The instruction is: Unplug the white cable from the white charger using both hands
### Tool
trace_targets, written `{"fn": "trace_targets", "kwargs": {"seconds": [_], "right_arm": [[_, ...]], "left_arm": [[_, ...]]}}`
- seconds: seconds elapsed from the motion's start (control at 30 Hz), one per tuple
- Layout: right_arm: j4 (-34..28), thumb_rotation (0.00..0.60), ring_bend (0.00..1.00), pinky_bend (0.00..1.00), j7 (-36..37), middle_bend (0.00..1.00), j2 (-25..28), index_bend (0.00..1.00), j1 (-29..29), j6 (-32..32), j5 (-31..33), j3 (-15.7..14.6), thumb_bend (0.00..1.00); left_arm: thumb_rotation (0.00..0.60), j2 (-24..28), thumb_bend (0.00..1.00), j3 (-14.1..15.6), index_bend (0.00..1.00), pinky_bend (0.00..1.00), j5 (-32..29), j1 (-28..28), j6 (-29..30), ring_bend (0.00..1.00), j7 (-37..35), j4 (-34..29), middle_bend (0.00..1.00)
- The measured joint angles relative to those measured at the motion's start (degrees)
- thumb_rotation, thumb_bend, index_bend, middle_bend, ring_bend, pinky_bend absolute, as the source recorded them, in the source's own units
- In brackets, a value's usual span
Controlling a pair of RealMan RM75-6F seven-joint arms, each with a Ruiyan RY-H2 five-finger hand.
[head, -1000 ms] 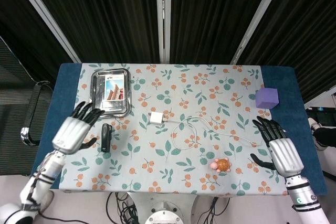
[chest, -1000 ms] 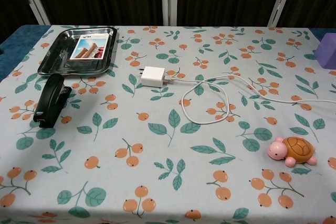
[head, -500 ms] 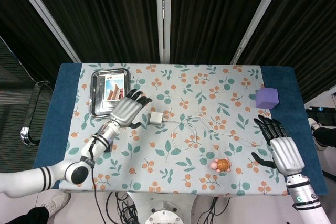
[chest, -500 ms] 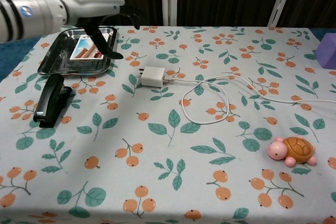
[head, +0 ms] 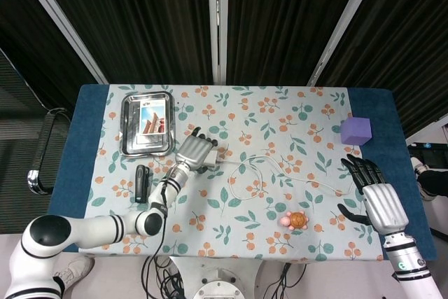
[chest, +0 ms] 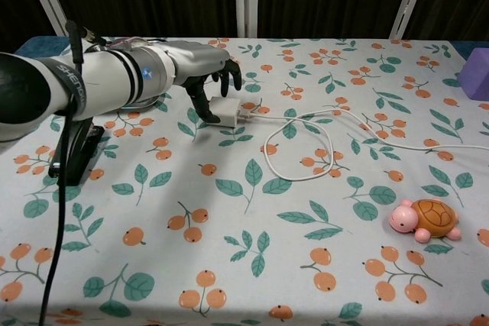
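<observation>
The white charger (head: 211,160) (chest: 228,111) lies flat on the floral tablecloth, left of centre. The white cable (head: 243,180) (chest: 299,150) is plugged into the charger's right end, makes a loop, then trails off to the right. My left hand (head: 195,150) (chest: 205,74) hovers over the charger with its fingers spread. The thumb reaches down at the charger's left side and the fingertips (chest: 233,72) sit behind it; no closed grip shows. My right hand (head: 374,197) is open above the table's right edge, close to the cable's far end. It does not show in the chest view.
A metal tray (head: 129,125) holding a picture card sits at the back left. A black stapler (head: 141,183) (chest: 70,156) lies in front of the tray. An orange turtle toy (head: 295,220) (chest: 425,220) is at the front right, and a purple cube (head: 355,131) (chest: 478,62) at the back right.
My left arm has swung in from the table's left side to the charger and lowered over it. The right hand has barely moved. Charger and cable lie where they were.
</observation>
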Motion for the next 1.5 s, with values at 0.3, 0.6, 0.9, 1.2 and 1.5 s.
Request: {"fn": "trace_targets", "kwargs": {"seconds": [0.3,0.6,0.9,1.2,1.5], "right_arm": [[0.54,0.600,0.00,0.00,0.51,0.00,-0.09,0.00,-0.18,0.19,0.16,-0.12,0.17],[0.44,0.600,0.00,0.00,0.34,0.00,-0.01,0.00,-0.22,0.05,0.54,-0.13,0.17],[0.45,0.600,0.00,0.00,0.38,0.00,-0.02,0.00,-0.47,0.28,0.73,-0.20,0.17],[-1.53,0.600,0.00,0.00,-0.75,0.00,0.01,0.00,0.87,-0.90,-0.76,0.01,0.17],[-9.39,0.600,0.00,0.00,-10.12,0.03,-3.60,0.00,6.10,-5.55,1.82,3.75,0.18]], "left_arm": [[0.600,-1.68,0.22,1.40,0.30,0.05,-1.44,-0.51,2.37,0.20,1.08,2.11,0.30],[0.600,-2.11,0.23,1.46,0.33,0.06,-2.97,-0.84,1.66,0.20,1.02,3.11,0.31],[0.600,-2.92,0.27,1.36,0.38,0.08,-4.12,-1.55,0.73,0.23,0.97,4.50,0.37],[0.600,-3.80,0.45,0.90,0.57,0.20,-2.95,-1.36,0.36,0.42,-1.47,5.63,0.56],[0.600,2.76,0.44,1.01,0.57,0.20,2.30,2.89,5.96,0.42,-5.42,-7.83,0.56]]}}
